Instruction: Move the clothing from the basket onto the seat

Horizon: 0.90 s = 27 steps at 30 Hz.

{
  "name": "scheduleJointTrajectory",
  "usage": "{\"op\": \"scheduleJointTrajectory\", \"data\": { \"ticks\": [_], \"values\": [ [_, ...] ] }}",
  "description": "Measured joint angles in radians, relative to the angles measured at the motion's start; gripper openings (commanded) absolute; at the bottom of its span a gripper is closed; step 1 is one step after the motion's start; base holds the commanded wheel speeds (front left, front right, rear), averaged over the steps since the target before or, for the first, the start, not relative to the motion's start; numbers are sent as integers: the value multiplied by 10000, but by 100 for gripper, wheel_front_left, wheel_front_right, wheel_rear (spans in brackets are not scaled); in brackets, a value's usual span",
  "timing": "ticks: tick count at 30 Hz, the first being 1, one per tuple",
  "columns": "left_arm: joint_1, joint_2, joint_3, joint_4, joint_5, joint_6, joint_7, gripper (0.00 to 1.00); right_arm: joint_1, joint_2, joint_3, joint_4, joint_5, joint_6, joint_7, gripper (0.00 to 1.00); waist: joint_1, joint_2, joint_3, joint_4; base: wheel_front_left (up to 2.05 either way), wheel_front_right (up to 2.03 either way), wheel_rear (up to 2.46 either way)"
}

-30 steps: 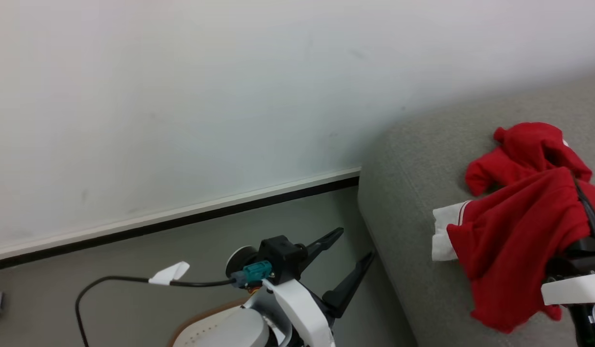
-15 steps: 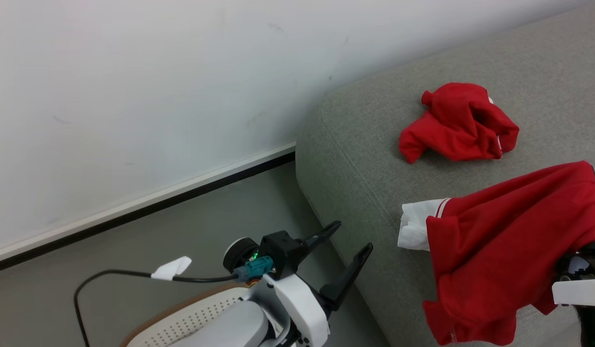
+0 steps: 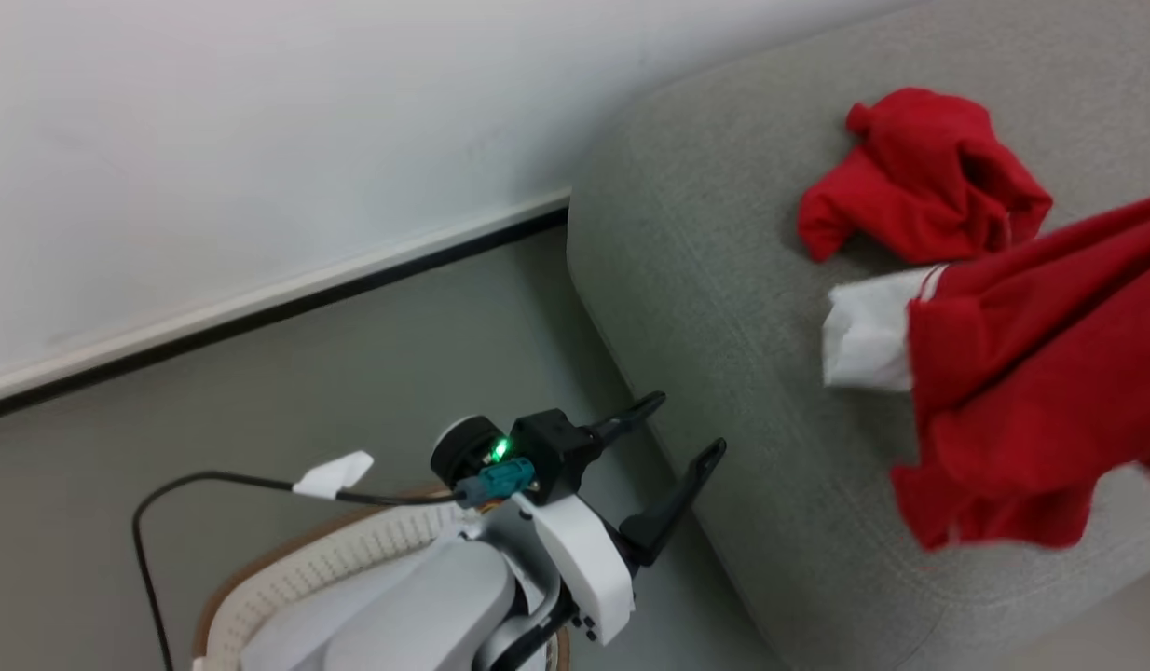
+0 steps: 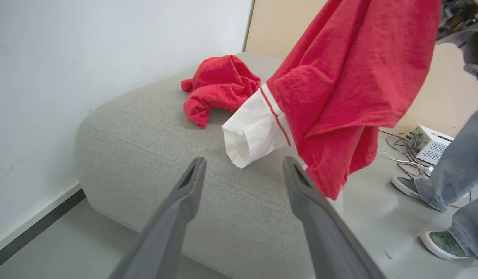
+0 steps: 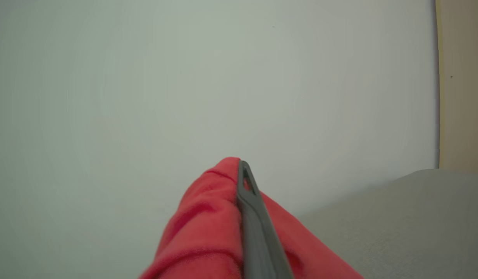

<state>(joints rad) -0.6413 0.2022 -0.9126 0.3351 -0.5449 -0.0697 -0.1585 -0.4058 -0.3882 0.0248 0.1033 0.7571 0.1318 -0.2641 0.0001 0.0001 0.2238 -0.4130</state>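
We count two pieces of clothing, both red. The held garment (image 3: 1032, 401) hangs at the right of the head view, over the seat (image 3: 724, 280) and not lying on it. Its white cuff (image 3: 864, 340) and lower hem dangle loose. We judge it is carried high so the cloth clears the seat's edge before it is let down. We cannot tell whether the cuff brushes the seat.

Our right gripper (image 5: 242, 174) has it. In the right wrist view one finger lies tight against a bunched ridge of red cloth and the other is hidden behind that cloth, so we read the fingers as pinching the garment.

The crumpled garment (image 3: 920, 177) lies in a heap on the seat at the upper right, just beyond the cuff, its move done.

Our left gripper (image 3: 689, 424), at the lower centre, has its fingers spread and holds nothing. It hovers over the floor between the basket (image 3: 223, 596) and the seat, parked out of the way in our judgement. The basket sits at the lower left under our left arm, which hides its inside, so we cannot say whether more clothing is in it.

That makes one seat, one basket and two grippers. At the right edge of the left wrist view there is one person (image 4: 456, 174), seen as two legs and two shoes, beside one pale box (image 4: 430, 139) with cables.
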Motion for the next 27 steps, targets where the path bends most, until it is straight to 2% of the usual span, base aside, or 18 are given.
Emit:
{"op": "scheduleJointTrajectory", "data": {
  "ticks": [7,14,20,23,25,26,27],
  "values": [
    [-463,351,59,-393,188,86,362,100,-1569,-947,-759,466,999,0,-2,0,1,0,1170,404,0,0,0],
    [-848,631,226,-800,267,272,554,100,-2636,-2127,-901,2431,1143,0,104,0,3,0,2458,1272,0,0,0],
    [-859,731,357,-811,259,378,412,100,-2934,-2629,10,4178,999,0,642,0,2,0,3027,2029,0,0,0],
    [-861,813,426,-775,244,414,334,100,-3079,-2773,640,4995,842,0,1122,6,1,0,3156,2260,0,0,0],
    [-872,809,449,-752,215,418,293,100,-3182,-2913,1126,5517,663,0,1622,6,1,-1,3167,2345,0,0,0],
    [-876,807,453,-725,211,441,267,100,-3249,-2966,1432,5728,587,0,1996,0,1,-1,3135,2361,0,0,0],
    [-883,796,462,-696,192,439,247,100,-3292,-3030,1753,5902,518,0,2383,0,0,-1,3093,2372,0,0,0]
  ]
}}
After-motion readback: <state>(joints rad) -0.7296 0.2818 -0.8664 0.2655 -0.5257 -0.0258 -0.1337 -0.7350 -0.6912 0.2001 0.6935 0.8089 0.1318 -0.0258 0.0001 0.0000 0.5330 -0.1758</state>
